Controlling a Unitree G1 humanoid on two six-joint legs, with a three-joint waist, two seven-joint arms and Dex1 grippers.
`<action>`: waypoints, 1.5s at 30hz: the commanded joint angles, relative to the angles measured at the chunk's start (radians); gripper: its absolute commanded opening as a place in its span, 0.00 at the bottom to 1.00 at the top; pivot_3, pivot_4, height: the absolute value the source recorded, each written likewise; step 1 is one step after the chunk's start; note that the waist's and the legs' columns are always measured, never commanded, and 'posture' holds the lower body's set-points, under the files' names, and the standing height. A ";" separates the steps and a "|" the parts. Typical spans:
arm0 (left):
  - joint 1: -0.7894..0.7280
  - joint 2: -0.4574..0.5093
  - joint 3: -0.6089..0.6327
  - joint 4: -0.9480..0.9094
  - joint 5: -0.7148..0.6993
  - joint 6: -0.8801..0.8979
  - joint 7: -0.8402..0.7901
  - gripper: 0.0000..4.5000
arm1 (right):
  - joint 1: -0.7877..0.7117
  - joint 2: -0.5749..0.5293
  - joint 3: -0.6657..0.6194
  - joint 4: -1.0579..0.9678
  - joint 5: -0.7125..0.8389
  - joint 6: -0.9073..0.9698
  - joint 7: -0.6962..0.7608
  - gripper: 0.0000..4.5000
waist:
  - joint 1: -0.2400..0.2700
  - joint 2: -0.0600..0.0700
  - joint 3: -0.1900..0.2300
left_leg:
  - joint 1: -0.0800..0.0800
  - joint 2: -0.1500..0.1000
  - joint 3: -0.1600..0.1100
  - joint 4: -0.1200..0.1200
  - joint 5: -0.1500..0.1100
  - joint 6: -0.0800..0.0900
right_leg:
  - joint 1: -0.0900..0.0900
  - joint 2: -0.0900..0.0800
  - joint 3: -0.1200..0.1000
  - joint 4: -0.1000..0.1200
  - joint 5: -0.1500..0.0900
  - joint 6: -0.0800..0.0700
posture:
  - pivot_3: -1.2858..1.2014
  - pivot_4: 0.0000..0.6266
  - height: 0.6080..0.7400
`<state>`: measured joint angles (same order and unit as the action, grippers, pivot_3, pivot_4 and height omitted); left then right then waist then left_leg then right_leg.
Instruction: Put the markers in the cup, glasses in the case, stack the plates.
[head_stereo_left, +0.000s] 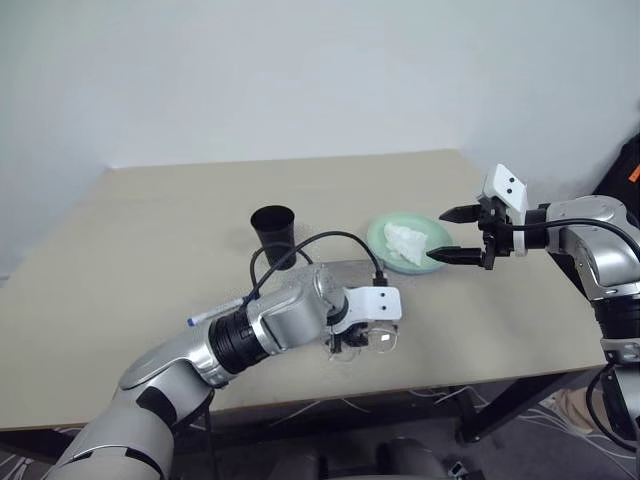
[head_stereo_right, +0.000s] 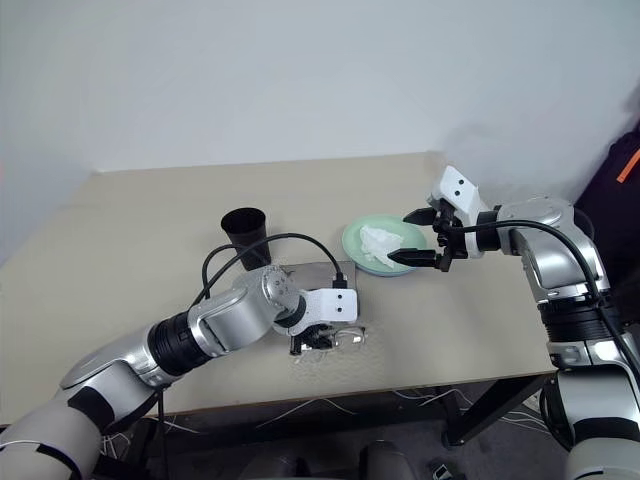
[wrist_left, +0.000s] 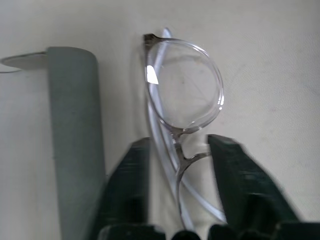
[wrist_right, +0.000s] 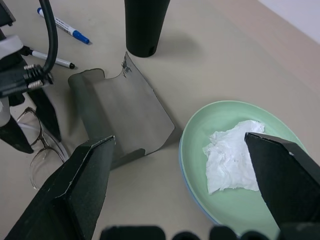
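Two markers (wrist_right: 64, 30) are counted beyond the left gripper (wrist_right: 27, 125), and one pair of glasses (wrist_left: 182, 95) between its fingers; one cup (wrist_right: 145, 25), one case (wrist_right: 122, 115), one pale green plate (wrist_right: 200, 150) and one tissue (wrist_right: 232, 155) lie near the right gripper (head_stereo_left: 455, 235)

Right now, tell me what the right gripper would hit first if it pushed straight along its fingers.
Probably the crumpled white tissue on the pale green plate; the right gripper points there, though depth is unclear.

Head stereo pair looks down over table (head_stereo_left: 150, 330); wrist cameras close, both catching glasses (wrist_left: 182, 95)
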<state>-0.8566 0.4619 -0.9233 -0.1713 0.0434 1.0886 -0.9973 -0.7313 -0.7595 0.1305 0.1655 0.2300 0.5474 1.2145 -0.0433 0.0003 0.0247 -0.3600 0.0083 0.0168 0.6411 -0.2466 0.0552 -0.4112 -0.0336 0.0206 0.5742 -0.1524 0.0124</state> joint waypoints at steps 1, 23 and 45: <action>-0.022 -0.002 0.007 -0.005 0.008 0.004 0.011 0.07 | -0.011 -0.007 -0.023 -0.037 0.013 0.002 -0.009 1.00 | 0.000 0.000 0.000 | 0.000 0.000 0.000 0.000 0.000 0.000 | 0.000 0.000 0.000 0.000 0.000 0.000 | 0.52 0.00 0.93; -0.098 0.117 0.145 -0.037 -0.048 -0.102 -0.093 0.01 | -0.031 0.001 -0.016 -0.009 0.008 -0.018 -0.009 1.00 | 0.000 0.001 0.000 | 0.000 0.000 0.000 0.000 0.000 0.000 | 0.000 0.001 0.001 0.000 0.000 0.000 | 0.52 0.00 0.93; -0.072 0.005 0.244 0.372 0.125 -0.491 0.070 0.01 | -0.047 0.017 -0.018 0.001 0.008 -0.037 -0.015 1.00 | 0.000 0.001 0.000 | 0.000 -0.001 0.001 -0.001 0.000 0.000 | -0.001 0.001 0.003 0.000 0.000 0.000 | 0.52 0.00 0.93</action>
<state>-0.9217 0.4781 -0.7036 0.2078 0.1477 0.6294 -0.9446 -0.7456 -0.7372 0.1355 0.1838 0.2315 0.5240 1.2033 -0.0432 0.0012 0.0249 -0.3603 0.0073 0.0177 0.6397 -0.2467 0.0552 -0.4117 -0.0328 0.0240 0.5743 -0.1525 0.0127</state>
